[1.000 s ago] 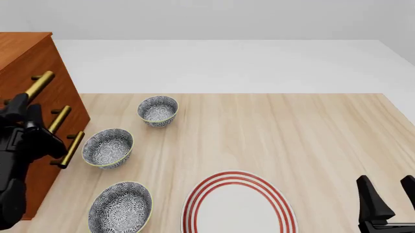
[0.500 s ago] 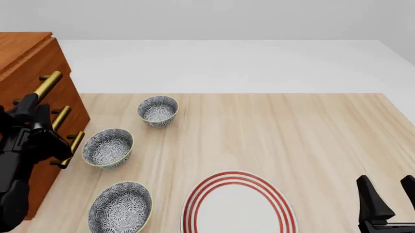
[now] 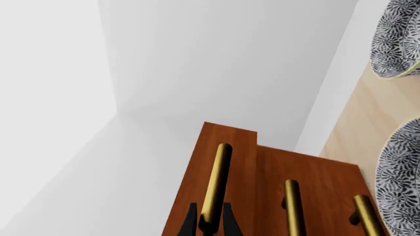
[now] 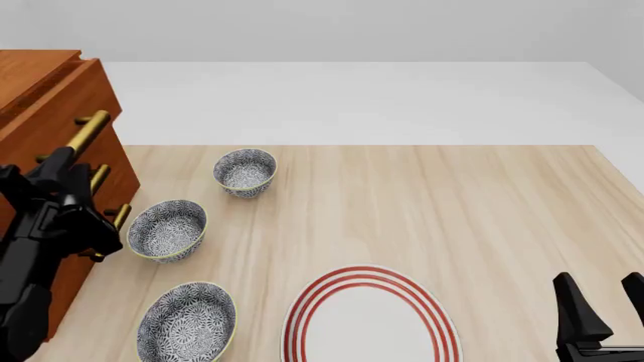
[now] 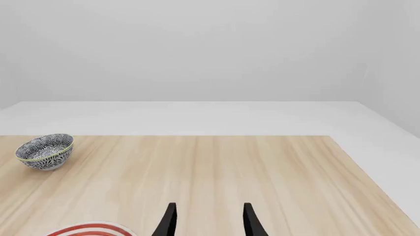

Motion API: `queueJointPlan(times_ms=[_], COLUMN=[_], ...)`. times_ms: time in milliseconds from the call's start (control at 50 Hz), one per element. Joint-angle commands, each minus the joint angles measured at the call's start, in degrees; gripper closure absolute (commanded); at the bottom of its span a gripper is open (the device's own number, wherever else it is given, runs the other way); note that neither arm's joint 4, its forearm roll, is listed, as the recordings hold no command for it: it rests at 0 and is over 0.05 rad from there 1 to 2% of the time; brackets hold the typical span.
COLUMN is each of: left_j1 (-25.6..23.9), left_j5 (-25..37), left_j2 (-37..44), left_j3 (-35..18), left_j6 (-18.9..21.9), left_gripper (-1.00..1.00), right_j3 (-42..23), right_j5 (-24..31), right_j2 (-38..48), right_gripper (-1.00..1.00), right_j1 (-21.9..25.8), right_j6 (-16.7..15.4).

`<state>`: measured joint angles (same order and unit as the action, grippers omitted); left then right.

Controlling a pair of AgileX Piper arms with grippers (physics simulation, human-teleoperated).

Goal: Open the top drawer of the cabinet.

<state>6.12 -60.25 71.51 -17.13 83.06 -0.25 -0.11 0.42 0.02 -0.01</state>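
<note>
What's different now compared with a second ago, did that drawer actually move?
Yes. The top drawer has slid further out of the cabinet, toward the table's middle, its brass handle shifting right with it. The left gripper stayed clamped on that handle and drew back the same way. The right gripper, the three patterned bowls and the red-ringed plate have not moved.

The tall reddish-brown cabinet (image 4: 41,98) is smooth polished wood; its bar handles (image 3: 217,184) gleam like brass. The pale tabletop (image 4: 423,204) shows matt wood grain.
</note>
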Motion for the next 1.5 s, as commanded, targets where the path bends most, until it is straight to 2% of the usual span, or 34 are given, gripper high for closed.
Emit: queueJointPlan(times_ms=[20, 500, 1500], left_j1=[0.14, -2.09, -3.67], left_j5=[0.50, 0.99, 1.75], left_j2=[-1.37, -2.48, -3.40], left_j3=[3.42, 3.71, 3.89], left_j6=[0.66, 1.41, 1.67], left_gripper=[1.00, 1.00, 1.00], right_j3=[0.00, 0.00, 0.00], right_j5=[0.00, 0.00, 0.00], right_j2=[-0.01, -0.01, 0.00], right_gripper=[-1.00, -1.00, -1.00], right_j1=[0.00, 0.00, 0.00], right_j6=[-0.01, 0.00, 0.00])
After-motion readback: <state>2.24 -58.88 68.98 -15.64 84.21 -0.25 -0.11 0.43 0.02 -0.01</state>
